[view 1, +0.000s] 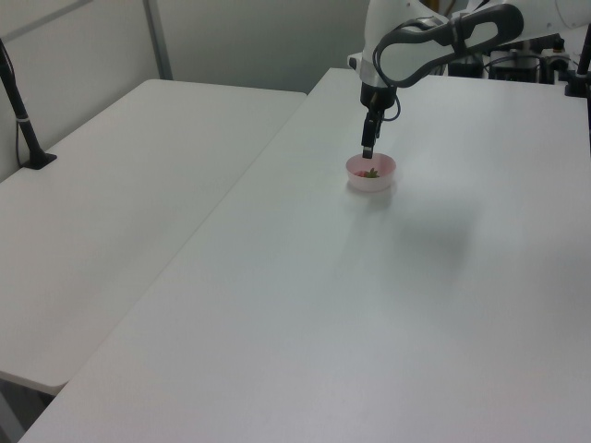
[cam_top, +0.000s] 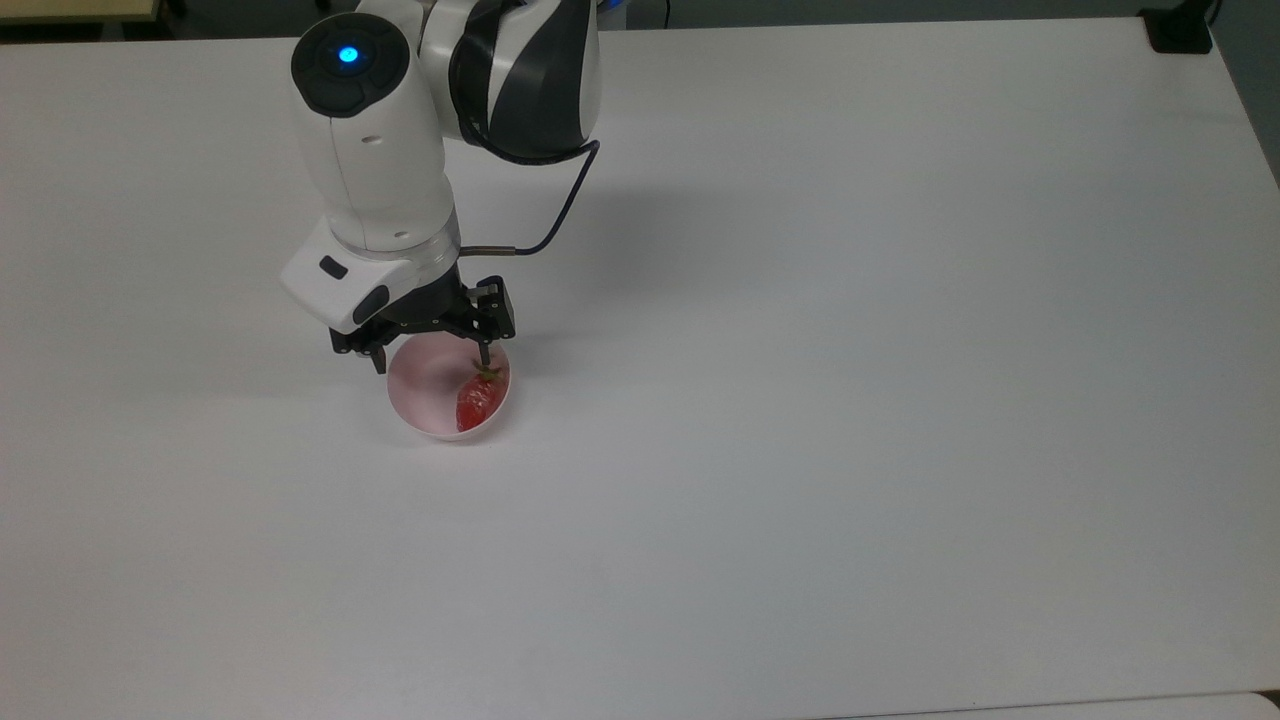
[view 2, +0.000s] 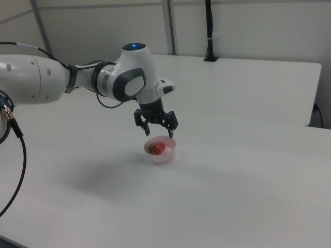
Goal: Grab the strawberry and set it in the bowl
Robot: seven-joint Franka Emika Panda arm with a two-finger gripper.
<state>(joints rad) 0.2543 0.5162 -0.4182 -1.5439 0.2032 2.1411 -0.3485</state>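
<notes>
The red strawberry (cam_top: 477,398) with its green cap lies inside the pale pink bowl (cam_top: 419,385), against the wall on the top view's right. From the side, the strawberry (view 2: 156,148) rests in the bowl (view 2: 166,154), and its green cap (view 1: 371,173) peeks over the bowl's rim (view 1: 355,176). My gripper (cam_top: 431,361) hovers just above the bowl's far rim, open, with nothing between its fingers. The gripper (view 2: 158,130) hangs a short way above the bowl, fingers spread wide. The gripper (view 1: 367,148) points straight down.
The bowl stands on a large white table (cam_top: 800,400). A second white table (view 1: 129,185) adjoins it on the left view's left. A black post (view 1: 18,106) stands on that table, and a black clamp (cam_top: 1178,28) sits at the top view's upper right corner.
</notes>
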